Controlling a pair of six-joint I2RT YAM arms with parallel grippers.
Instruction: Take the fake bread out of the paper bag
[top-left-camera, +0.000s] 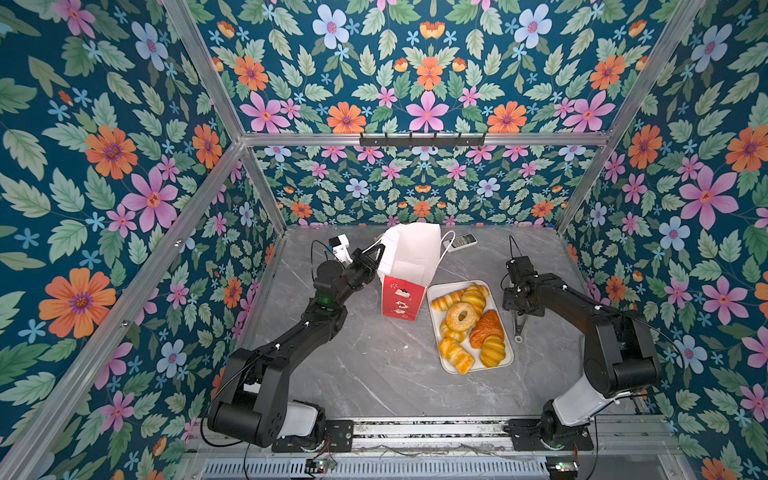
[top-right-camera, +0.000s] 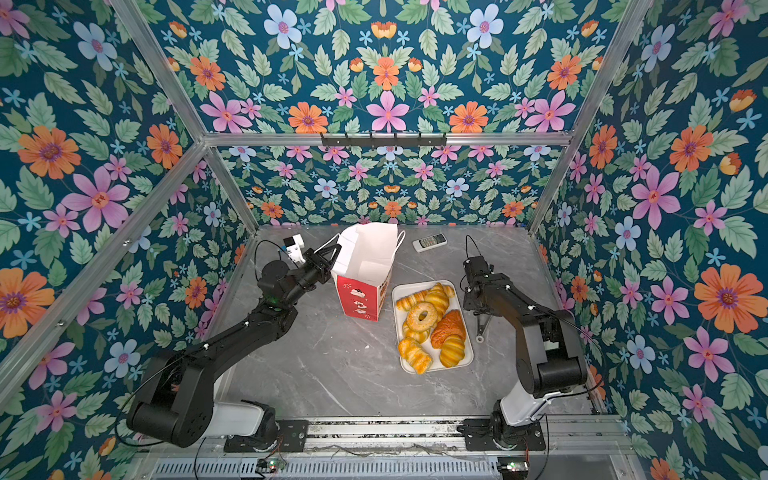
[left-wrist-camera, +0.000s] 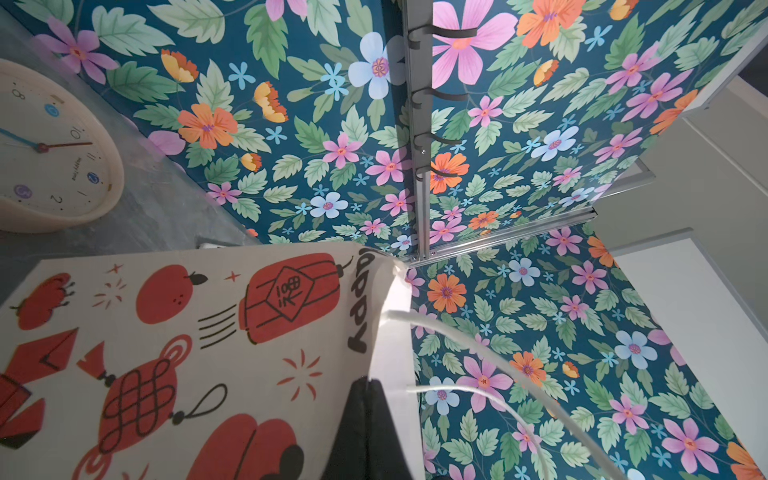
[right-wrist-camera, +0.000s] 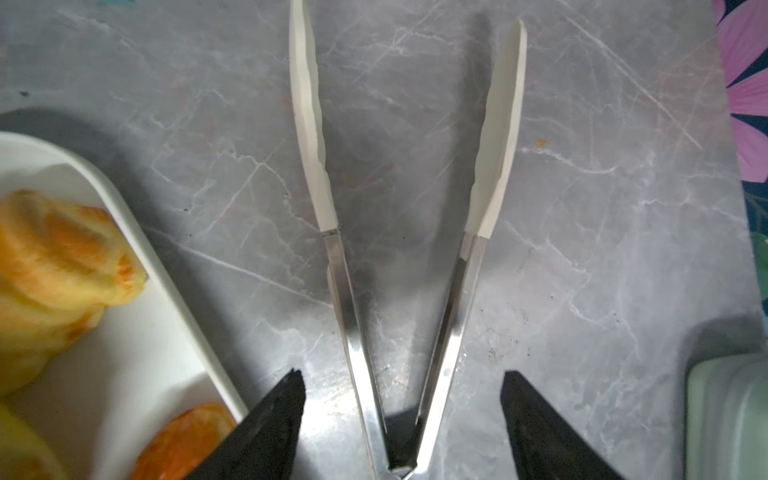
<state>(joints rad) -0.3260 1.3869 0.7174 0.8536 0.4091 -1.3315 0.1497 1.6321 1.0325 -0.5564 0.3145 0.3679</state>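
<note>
With your left gripper (top-left-camera: 377, 252) pinched shut on the far-left rim of the upright paper bag (top-left-camera: 409, 257), and the fake bread (top-left-camera: 488, 326) on the tray (top-left-camera: 477, 366) just right of it (right gripper (right-wrist-camera: 401, 374) jaws apart over the tongs (right-wrist-camera: 457, 291)), any sideways tug could topple or tear the bag.

Arms (top-left-camera: 291, 332) showing matte black, bases (top-left-camera: 301, 417) white. Thin black cables (top-left-camera: 311, 257) looping behind wrists. Green light (top-left-camera: 326, 299) glowing behind left gripper (top-left-camera: 381, 248).

Glossy fake bread (top-left-camera: 461, 318), matt paper bag (top-left-camera: 409, 257), polished metal tongs (right-wrist-camera: 353, 311)
</note>
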